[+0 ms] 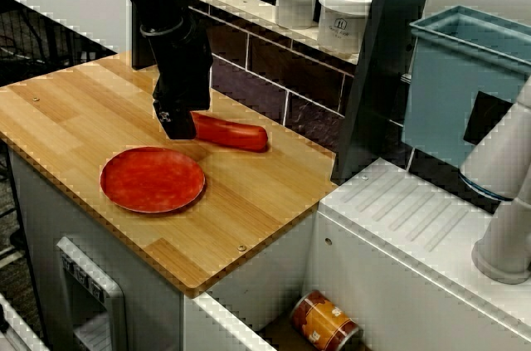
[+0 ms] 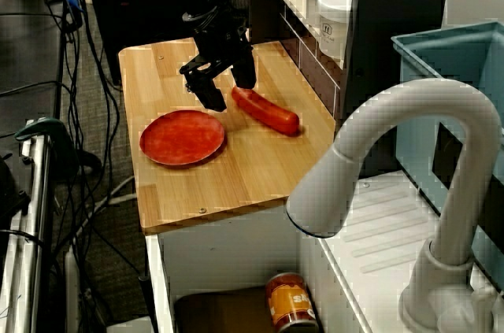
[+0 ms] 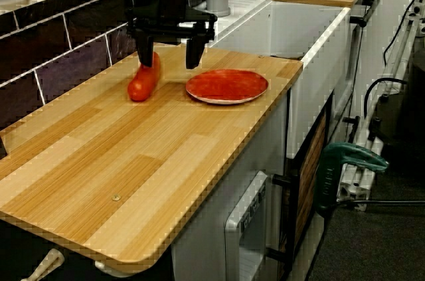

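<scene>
Label on the white jar [image 1: 344,23] is unreadable; the upright arm holds its gripper [image 1: 177,127] open astride one end of the sausage [image 1: 236,134], plate [image 1: 153,179] at the gripper's 7 o'clock

Gripper [image 2: 229,94] (jaws apart) at the red sausage [image 2: 268,112]; red plate [image 2: 183,138] beside

black arm [image 1: 178,44] vertical, fingers [image 3: 193,52] apart

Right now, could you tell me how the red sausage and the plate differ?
The red sausage is long and rounded; the plate is a flat disc. The sausage lies nearer the tiled wall, the plate nearer the front edge. The open gripper stands at the sausage's end, clear of the plate. Both are red and lie on the wooden counter.
</scene>
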{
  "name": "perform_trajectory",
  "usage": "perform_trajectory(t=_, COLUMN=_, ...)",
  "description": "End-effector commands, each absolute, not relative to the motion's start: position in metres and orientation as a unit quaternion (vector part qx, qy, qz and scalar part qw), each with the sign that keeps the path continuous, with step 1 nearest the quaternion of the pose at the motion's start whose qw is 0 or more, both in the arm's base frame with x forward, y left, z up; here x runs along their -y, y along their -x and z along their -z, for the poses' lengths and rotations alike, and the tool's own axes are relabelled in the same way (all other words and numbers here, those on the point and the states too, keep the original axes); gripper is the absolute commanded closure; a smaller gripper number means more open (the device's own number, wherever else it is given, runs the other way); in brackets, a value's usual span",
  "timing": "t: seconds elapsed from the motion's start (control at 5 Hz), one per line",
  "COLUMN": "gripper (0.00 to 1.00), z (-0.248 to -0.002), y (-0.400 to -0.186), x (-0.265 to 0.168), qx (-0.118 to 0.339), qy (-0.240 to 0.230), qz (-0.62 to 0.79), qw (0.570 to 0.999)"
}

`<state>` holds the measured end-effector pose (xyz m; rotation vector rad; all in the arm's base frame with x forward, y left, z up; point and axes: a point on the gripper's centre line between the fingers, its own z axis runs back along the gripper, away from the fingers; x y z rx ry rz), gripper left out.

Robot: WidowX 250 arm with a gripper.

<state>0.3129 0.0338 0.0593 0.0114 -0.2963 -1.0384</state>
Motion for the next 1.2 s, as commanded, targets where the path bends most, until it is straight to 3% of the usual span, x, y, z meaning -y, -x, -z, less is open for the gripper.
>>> perform_trajectory(t=0.0, gripper=0.0, z=-0.08, y=-0.319, x=-0.05, qx=0.166, qy=-0.033, qz=0.494, qw=0.853)
perform_trajectory(t=0.4, gripper=0.0, z=-0.07, y=-0.332, x=-0.052, qx=0.182, qy=-0.039, qz=0.505, qw=0.843)
perform_trajectory(t=1.0, gripper=0.0, z=-0.035, y=-0.327, x=-0.042, qx=0.144, qy=-0.05, qz=0.52, qw=0.84)
